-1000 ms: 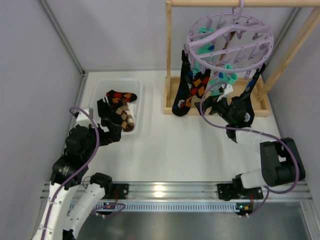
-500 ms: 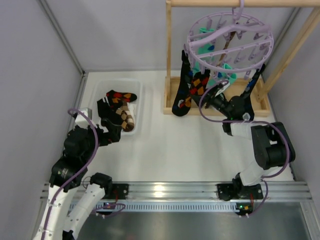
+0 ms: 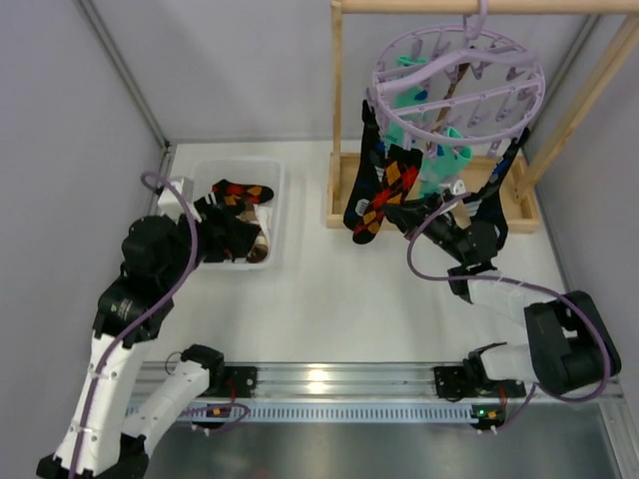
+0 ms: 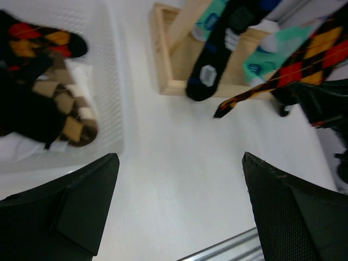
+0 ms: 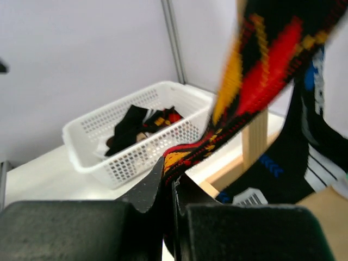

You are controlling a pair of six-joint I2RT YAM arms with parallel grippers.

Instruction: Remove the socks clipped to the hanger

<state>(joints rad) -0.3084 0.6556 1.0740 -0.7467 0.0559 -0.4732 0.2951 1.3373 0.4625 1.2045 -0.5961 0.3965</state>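
Found hanger (image 3: pixel 459 75) hooked on the top bar of the wooden rack (image 3: pixel 336 100), over the back right corner of the table (image 3: pixel 339 299), small clips dangling all round the ring. Counted under the ring, clipped: diamond sock (image 3: pixel 392 185), black with orange-red and yellow checks; blue-patched sock (image 3: pixel 359 195), dark, just left of it, toe down by the rack's base frame; mint-green socks (image 3: pixel 439 165) behind both; one more dark sock (image 3: pixel 496 180) at the ring's right side.

Saw right gripper (image 3: pixel 417 220) below the ring's near edge, near the front rail of the rack base. Jaws pressed together, clamped on the diamond sock partway along its length. Checked in right wrist view: fabric pinched between the two black fingers (image 5: pixel 147 190), rising taut toward upper right. Checked in left wrist view: toe end poking out leftward past the grip.

Saw left gripper (image 3: pixel 232 239) at the near end of the white basket (image 3: pixel 278 195), close to the table's left edge. Fingers spread wide apart, nothing between them but bare table. Noted loose socks (image 3: pixel 240 192) lying in the basket: black with orange-red diamonds, plus a brown-checked sock (image 4: pixel 70 109) beside a black heap. Clip on the diamond sock: not identifiable in any view
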